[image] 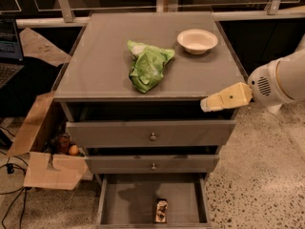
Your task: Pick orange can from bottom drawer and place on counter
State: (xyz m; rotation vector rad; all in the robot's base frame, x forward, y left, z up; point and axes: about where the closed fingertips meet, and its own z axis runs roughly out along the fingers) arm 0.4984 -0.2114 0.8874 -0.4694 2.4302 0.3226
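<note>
The orange can [161, 210] lies on the floor of the open bottom drawer [126, 200], near its front edge and a little right of centre. The counter [102, 56] is the grey top of the cabinet. My gripper [206, 104] reaches in from the right on a white arm [279, 82]. It hangs at the cabinet's front right corner, just below the counter edge and above the top drawer. It is well above the can and holds nothing that I can see.
A green bag [148, 65] and a white bowl [197, 40] sit on the counter. The two upper drawers [153, 137] [153, 166] stand slightly pulled out. An open cardboard box [47, 168] stands at the cabinet's left. A laptop [9, 46] is at the far left.
</note>
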